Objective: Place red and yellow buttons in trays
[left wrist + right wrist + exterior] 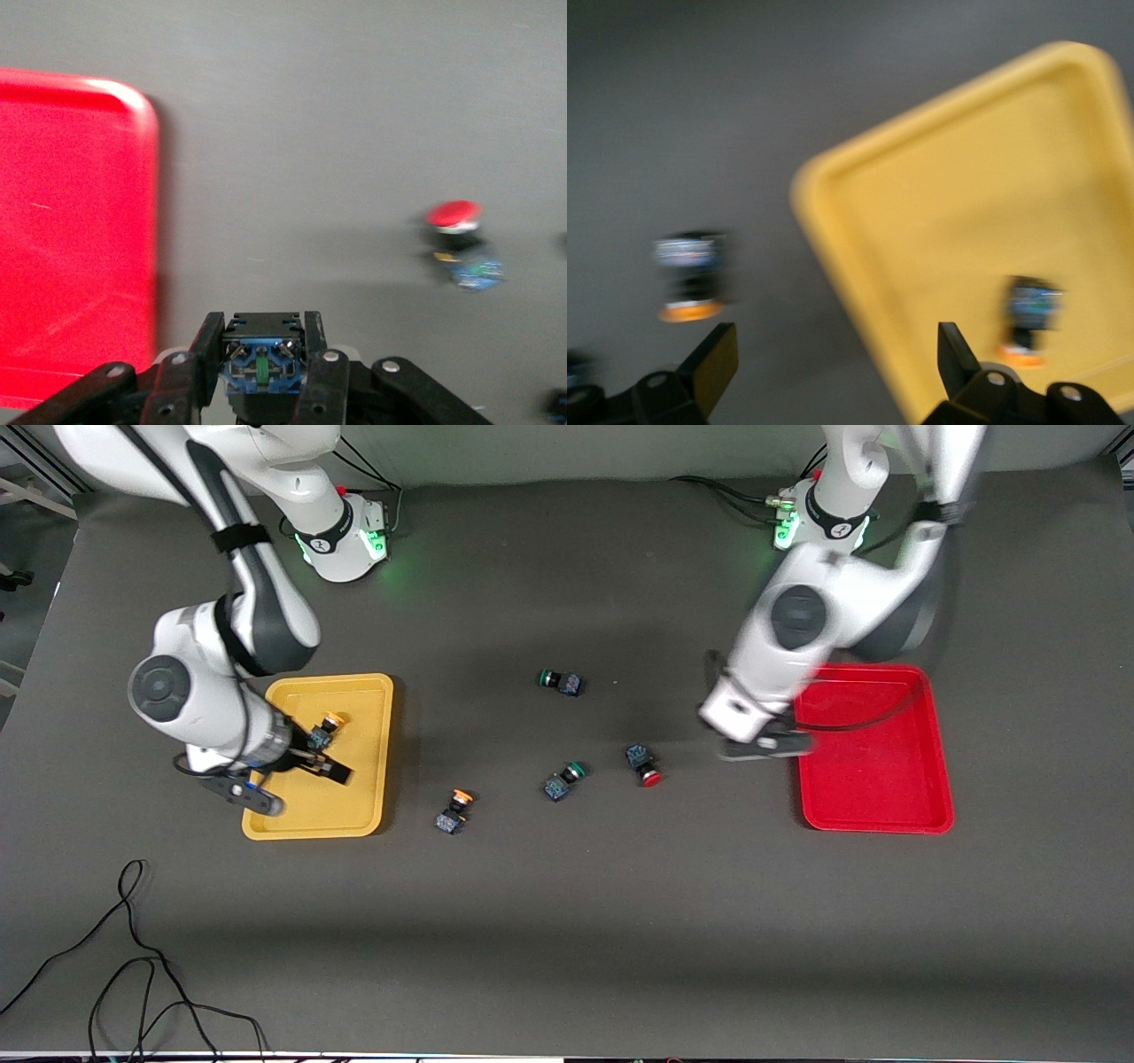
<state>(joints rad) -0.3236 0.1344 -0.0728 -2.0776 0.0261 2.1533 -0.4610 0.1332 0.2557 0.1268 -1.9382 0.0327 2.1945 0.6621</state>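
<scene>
Left gripper (263, 367) clenched on button (262, 354), over table just beside red tray (921, 815); carry fully over rim, lower before letting go. Right gripper (833, 363) released over yellow tray (372, 691), yellow button (326, 731) inside; next yellow button (454, 811) near tray.

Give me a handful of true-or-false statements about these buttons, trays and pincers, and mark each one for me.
1. A yellow-capped button lies in the yellow tray. True.
2. The red tray already holds a red-capped button. False: no button shows in it; a red-capped button lies on the table between the trays.
3. The left pincer is shut on a button body. True.
4. The right pincer is clamped on a button. False: its jaws stand wide open over the yellow tray's edge, holding nothing.
5. Two green-capped buttons, one farther from the front camera than the other, lie on the table. True.
</scene>
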